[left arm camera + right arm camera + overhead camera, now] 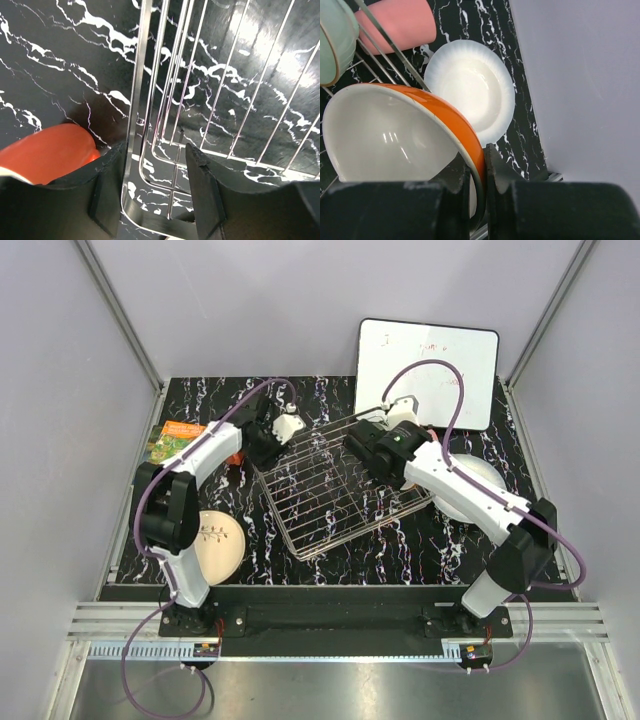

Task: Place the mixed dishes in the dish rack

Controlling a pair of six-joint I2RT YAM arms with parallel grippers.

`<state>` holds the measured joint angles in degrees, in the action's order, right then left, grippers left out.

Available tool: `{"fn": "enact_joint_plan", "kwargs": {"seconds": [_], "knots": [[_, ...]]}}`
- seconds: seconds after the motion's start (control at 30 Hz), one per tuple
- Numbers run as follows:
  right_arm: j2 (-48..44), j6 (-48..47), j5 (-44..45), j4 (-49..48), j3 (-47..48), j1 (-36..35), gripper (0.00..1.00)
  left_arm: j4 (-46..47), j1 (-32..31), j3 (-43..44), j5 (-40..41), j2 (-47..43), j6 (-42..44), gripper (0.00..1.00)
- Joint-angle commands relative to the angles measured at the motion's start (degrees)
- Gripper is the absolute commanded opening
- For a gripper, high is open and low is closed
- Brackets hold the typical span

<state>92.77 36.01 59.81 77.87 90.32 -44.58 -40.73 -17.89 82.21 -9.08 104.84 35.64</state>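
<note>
From above you cannot see the orange bowl, because your right arm covers it. The right wrist view shows it well. The right pincer (477, 156) is pinching the thin rim of the orange bowl (385, 135). One finger is inside and one is outside. The bowl is smooth and shiny, white inside, and tipped on its side. Thin silver wires of the dish rack (335, 490) show just beside it.

The rack sits in the middle of the desk (200, 395), turned at a slant. The desk top is black with white veins.

The pale green bowl (332, 40) is cut off by the picture's edge, in front of rack wires. The pink cup (400, 22) is cut off at the top. The round white plate (470, 90) has a wavy rim and lies flat near the right edge of the desk.

Your left pincer (155, 150) is half open at the rack's far left corner, with the rim wire between its fingers. You cannot tell if they touch it. Just left of it, half hidden by a finger, is the orange-red mug (47, 152). Only its round side shows.

The twig plate (215, 540) lies by the left edge, partly under the left arm. The book (178, 438) is towards the far left corner. The whiteboard (428, 370) leans at the far edge.
</note>
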Motion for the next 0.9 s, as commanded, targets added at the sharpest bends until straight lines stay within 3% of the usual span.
{"fn": "enact_joint_plan", "kwargs": {"seconds": [0.0,0.17,0.3,0.43,0.87], "knots": [[1.44,-0.06,7.86,13.10,0.38,0.10,0.00,0.21,0.14,-2.40,2.48,-4.46,2.60,0.52],[4.52,-0.32,11.72,13.02,-0.23,-0.16,0.00,-4.70,0.05,-1.02,-0.66,-8.85,-2.23,0.62],[3.47,-8.40,20.40,7.13,-9.26,-0.51,0.00,-11.29,-0.04,4.43,-6.81,-14.29,-11.53,0.68],[5.04,-6.75,25.88,6.95,-11.75,-0.60,0.00,-16.47,-0.91,5.59,-12.36,-18.78,-15.16,0.72],[19.11,8.37,31.51,15.04,-9.11,-3.41,0.00,-18.16,-2.68,-2.58,-13.33,-20.90,-16.83,0.71]]}}
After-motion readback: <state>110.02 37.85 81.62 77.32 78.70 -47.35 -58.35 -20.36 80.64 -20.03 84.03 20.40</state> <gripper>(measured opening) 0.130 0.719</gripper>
